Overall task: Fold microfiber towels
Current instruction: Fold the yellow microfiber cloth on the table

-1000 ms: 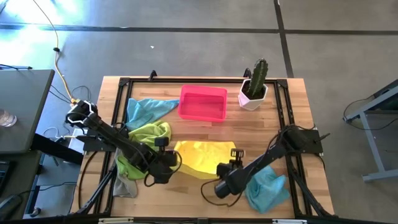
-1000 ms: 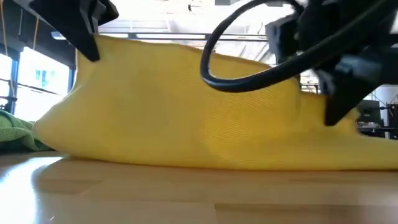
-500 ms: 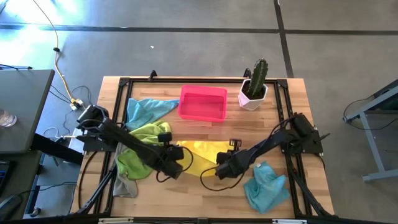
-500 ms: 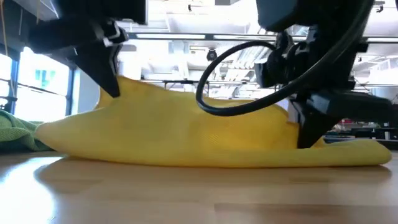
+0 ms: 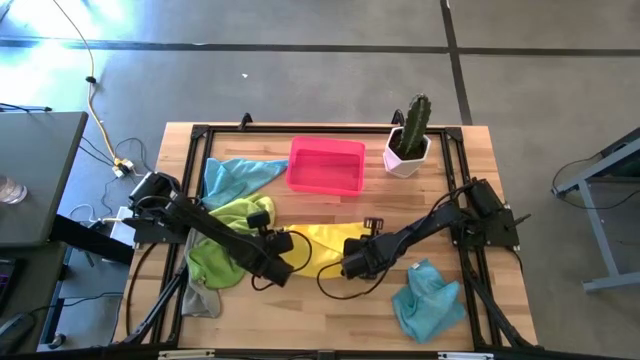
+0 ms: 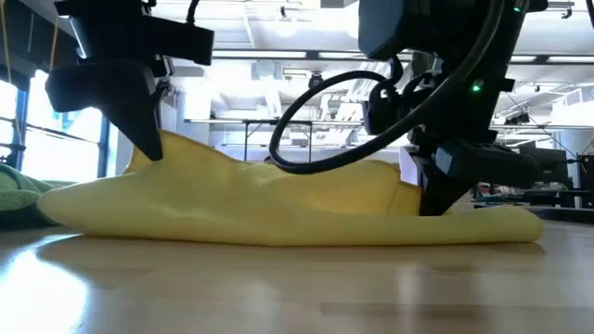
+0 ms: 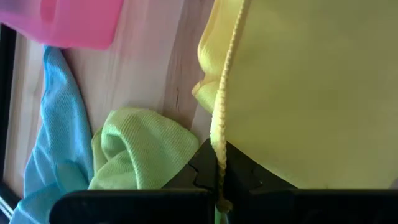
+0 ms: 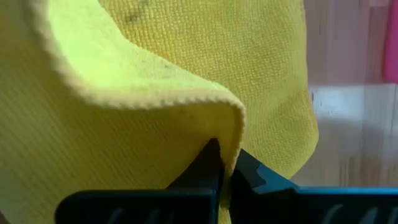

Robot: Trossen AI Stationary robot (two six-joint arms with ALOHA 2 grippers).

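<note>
A yellow towel [image 5: 325, 240] lies at the table's middle, its underside on the wood in the low view [image 6: 278, 209]. My left gripper [image 5: 287, 256] is shut on the towel's left end and shows in the low view [image 6: 148, 153]. My right gripper [image 5: 352, 260] is shut on its right end and shows in the low view [image 6: 429, 199]. Both are low over the table. A lime green towel [image 5: 235, 240] lies bunched just left of the yellow one. My left gripper pinches the yellow towel's stitched edge [image 7: 219, 143] between its two fingers, coming from above. That end is raised a little [image 6: 172, 148]; the rest lies slack on the table. My right gripper pinches a folded-over edge of the yellow towel [image 8: 235, 134] between its two fingers, coming from above. The held part stands a little above the table [image 6: 404, 186], and the cloth below it rests on the wood.
A light blue towel [image 5: 235, 175] and a pink tray [image 5: 326, 165] lie at the far side, with a potted cactus [image 5: 408, 140] at the far right. A grey towel [image 5: 200, 300] lies near left and another light blue towel [image 5: 428, 300] near right.
Both grippers have gone toward the table's far edge and down, keeping their hold. The yellow towel's held edge, which stood high, has come over and sunk low. The towel now lies lower and narrower on the table.
</note>
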